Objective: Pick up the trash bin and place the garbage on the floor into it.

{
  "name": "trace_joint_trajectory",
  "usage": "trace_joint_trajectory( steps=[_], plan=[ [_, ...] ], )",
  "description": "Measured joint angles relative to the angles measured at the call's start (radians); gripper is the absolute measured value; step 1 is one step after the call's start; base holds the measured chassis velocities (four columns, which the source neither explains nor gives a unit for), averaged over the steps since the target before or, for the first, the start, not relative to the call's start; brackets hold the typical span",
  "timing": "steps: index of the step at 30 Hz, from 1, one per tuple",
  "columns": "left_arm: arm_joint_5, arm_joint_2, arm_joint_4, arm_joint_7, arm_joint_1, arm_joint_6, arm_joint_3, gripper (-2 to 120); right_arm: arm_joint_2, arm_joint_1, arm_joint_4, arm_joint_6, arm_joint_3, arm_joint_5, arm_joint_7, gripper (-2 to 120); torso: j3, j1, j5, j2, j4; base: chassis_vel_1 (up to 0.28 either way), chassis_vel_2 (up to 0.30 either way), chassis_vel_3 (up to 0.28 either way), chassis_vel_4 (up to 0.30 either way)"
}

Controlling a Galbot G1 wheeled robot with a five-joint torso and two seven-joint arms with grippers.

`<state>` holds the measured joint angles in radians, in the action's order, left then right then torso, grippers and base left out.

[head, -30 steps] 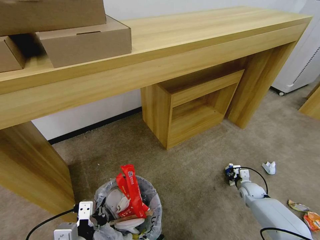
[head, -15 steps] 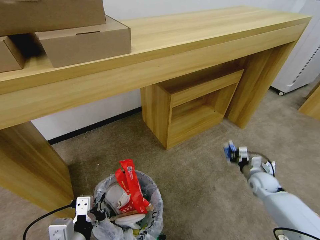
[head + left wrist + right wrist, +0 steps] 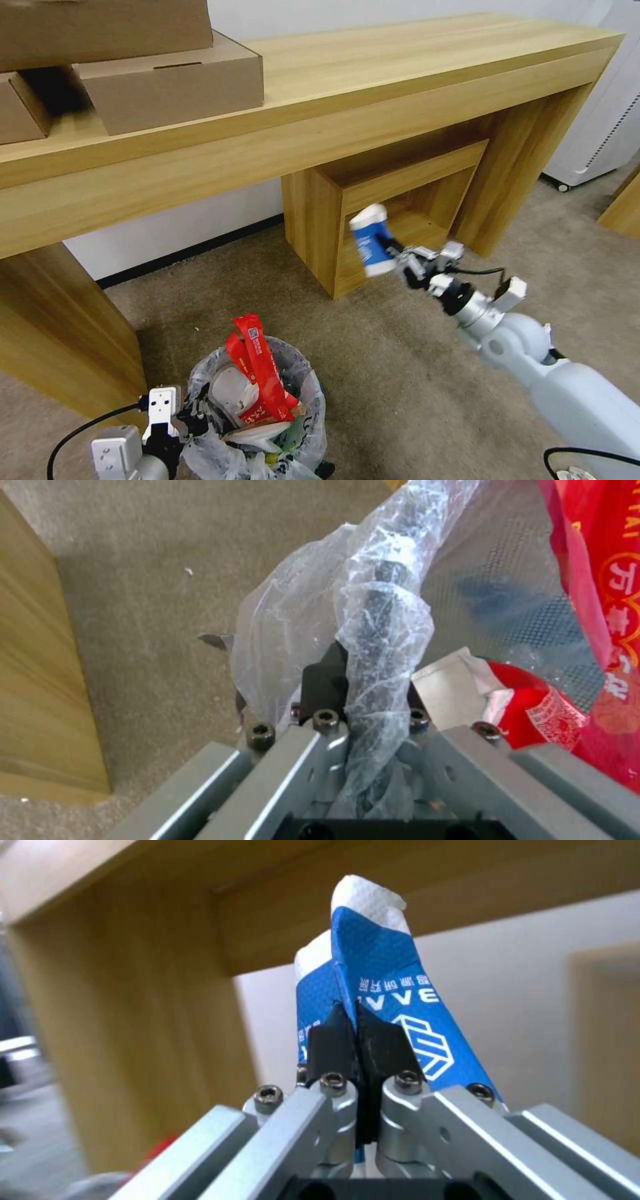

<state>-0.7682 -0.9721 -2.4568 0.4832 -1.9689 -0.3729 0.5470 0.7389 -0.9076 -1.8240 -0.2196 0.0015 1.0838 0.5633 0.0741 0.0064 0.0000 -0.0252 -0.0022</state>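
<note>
Aloft, right tool [image 3: 395, 253] pinches one blue-white carton [image 3: 371, 241]; left tool [image 3: 193, 421] grips one trash bin [image 3: 303, 390].

The right gripper [image 3: 395, 257] has risen off the carpet and swung leftward — it now hangs in the air before the wooden cubby, pinching a blue-and-white crumpled carton [image 3: 371, 240]. The small round bag-lined trash bin [image 3: 303, 400] has drifted slightly higher in the head view — the left gripper [image 3: 190, 423] with it.
</note>
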Motion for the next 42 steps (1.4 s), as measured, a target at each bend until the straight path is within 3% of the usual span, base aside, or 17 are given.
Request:
trace_joint_trajectory(
  steps=[10, 13, 22, 32, 42],
  plan=[
    [-0.006, 0.008, 0.04, -0.003, 0.031, 0.0, -0.024, 0, -0.046, 0.169, -0.072, 0.031, -0.268, 0.097, 0.001, 0, 0.0, 0.0, -0.0003, 0.0, 0.0, 0.0, 0.0, 0.0, 0.0],
    [-0.003, 0.007, 0.053, -0.005, 0.035, 0.0, -0.023, 0, -0.03, 0.263, -0.084, 0.036, -0.393, 0.118, -0.001, 0, 0.0, 0.0, -0.0001, 0.0, 0.0001, 0.0, 0.0, 0.0, 0.0],
    [0.003, 0.008, 0.059, -0.017, 0.036, 0.005, -0.003, 0, 0.02, 0.375, -0.079, 0.045, -0.639, 0.129, -0.059, 0, 0.0, 0.0, 0.0, 0.0, 0.0001, 0.0, 0.0, 0.0, 0.0],
    [0.011, -0.01, 0.046, -0.012, 0.027, 0.007, 0.002, 0, 0.079, 0.41, -0.022, 0.042, -0.791, 0.118, -0.094, 0, 0.0, 0.0, 0.0, 0.0, 0.0002, 0.0, 0.0, 0.0, 0.0],
    [0.004, -0.003, 0.021, 0.001, 0.013, 0.008, 0.023, 0, 0.109, 0.371, 0.101, 0.021, -0.854, 0.053, -0.103, 0, 0.0, 0.0, 0.0, 0.0, 0.0, 0.0, 0.0, 0.0, 0.0]
  ],
)
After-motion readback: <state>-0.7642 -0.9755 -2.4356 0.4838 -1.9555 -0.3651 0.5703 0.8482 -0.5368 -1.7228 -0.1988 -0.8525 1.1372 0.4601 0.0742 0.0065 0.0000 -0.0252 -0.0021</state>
